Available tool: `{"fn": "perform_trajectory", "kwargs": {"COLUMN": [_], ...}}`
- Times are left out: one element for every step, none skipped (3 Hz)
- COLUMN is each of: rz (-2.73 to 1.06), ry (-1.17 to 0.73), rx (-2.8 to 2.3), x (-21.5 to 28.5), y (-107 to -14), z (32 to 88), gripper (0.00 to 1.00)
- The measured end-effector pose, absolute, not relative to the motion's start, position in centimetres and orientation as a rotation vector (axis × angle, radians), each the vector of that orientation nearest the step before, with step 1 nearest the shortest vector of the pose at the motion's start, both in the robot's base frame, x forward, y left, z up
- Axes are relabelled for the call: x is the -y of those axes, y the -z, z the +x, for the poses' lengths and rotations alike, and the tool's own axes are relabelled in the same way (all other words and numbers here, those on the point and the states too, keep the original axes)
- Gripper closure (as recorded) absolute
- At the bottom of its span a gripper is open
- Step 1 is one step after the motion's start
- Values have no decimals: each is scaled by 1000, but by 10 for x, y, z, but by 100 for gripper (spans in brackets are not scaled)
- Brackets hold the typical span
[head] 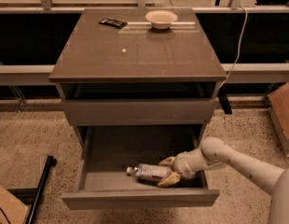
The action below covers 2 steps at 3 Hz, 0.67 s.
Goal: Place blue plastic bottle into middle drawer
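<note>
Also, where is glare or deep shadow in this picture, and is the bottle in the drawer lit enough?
Camera view: one small glare spot on the cabinet top; the slot under that top is nearly black; the middle drawer is dim at its back, yet the blue plastic bottle and the gripper at its base end are lit enough.
</note>
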State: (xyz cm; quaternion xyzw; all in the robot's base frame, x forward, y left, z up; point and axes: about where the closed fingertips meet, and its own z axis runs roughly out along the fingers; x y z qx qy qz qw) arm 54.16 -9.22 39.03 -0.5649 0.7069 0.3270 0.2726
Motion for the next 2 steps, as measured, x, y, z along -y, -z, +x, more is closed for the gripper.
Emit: {"fn": "perform_trajectory", "kwargs": {"rz": [-1521, -1521], "ry": [-883, -883], "rx": [-1902, -1902], "x": [91, 91], "y": [-390, -390], "z": [541, 541], "gripper": [0, 0]}}
